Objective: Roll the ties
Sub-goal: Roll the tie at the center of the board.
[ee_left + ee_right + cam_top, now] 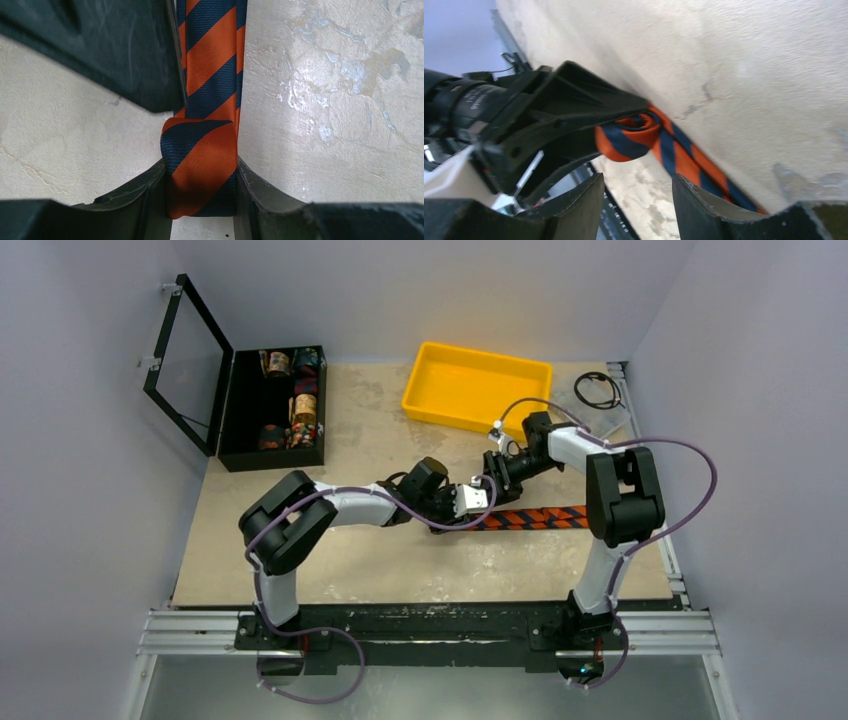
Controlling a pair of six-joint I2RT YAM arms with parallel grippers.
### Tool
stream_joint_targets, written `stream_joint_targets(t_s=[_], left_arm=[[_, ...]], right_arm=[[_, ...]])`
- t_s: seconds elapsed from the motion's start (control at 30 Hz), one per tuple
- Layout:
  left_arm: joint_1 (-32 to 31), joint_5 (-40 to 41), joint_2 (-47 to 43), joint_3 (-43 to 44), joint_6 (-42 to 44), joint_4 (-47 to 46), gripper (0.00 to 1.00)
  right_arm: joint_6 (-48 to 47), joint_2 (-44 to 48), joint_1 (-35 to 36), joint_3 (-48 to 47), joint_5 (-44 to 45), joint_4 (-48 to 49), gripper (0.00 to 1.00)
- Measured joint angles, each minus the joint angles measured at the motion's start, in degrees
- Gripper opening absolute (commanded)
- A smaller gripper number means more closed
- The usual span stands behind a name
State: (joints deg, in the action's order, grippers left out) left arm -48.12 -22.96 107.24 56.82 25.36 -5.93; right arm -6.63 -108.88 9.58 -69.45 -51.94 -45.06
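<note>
The left pincer (201, 170) was closed on the tie (210, 60). Its two fingers pressed either side of the small rolled end, most likely to keep the first turns from springing loose while the roll was built up. The left wrist view showed the fold sitting squarely between the finger pads, with the flat striped length running away from it along the desk (400, 560).

The right pincer (638, 185) stood open just beside that rolled end, with nothing between its fingers. From its own camera the coil lay just ahead of the gap. This looked like a pause between grips, with one arm pinning the roll so the other could take hold again for the next turn.

The unrolled part of the tie lay flat on the desk, stretching from the two pincers toward the right arm's side. That probably kept it straight so it would feed evenly into the roll.

Counted: one striped tie, only its first turns rolled, and two pincers, both at the same end of it. Farther off were one yellow tray (478, 388), which looked empty, and one black case (245, 400) with its lid open. The case held several fabric rolls (305, 410), too small to count surely. One coiled cable (598, 390) lay at the far right corner.
</note>
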Motion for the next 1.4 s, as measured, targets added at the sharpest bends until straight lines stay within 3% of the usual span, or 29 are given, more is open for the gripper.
stream_joint_targets(t_s=[0.4, 0.57, 0.9, 1.27, 1.4], left_arm=[[-0.8, 1.1, 1.0, 3.1, 1.3, 4.4, 0.20], [-0.9, 1.1, 1.3, 3.8, 1.3, 5.4, 0.22], [-0.4, -0.3, 1.4, 3.7, 0.7, 4.5, 0.53], [1.6, -7.3, 2.3, -0.3, -6.4, -6.4, 0.54], [1.6, -8.3, 3.4, -2.1, -9.1, -13.2, 0.46]], right_arm=[[3.7, -4.1, 4.2, 1.5, -3.0, 4.3, 0.35], [3.5, -4.4, 4.2, 1.8, -2.6, 4.6, 0.00], [2.9, -4.9, 4.3, 1.8, 0.3, 4.6, 0.00], [3.3, -6.0, 4.3, 0.9, 4.9, 2.8, 0.00], [3.7, -6.8, 4.4, 0.1, 5.6, 1.9, 0.00]])
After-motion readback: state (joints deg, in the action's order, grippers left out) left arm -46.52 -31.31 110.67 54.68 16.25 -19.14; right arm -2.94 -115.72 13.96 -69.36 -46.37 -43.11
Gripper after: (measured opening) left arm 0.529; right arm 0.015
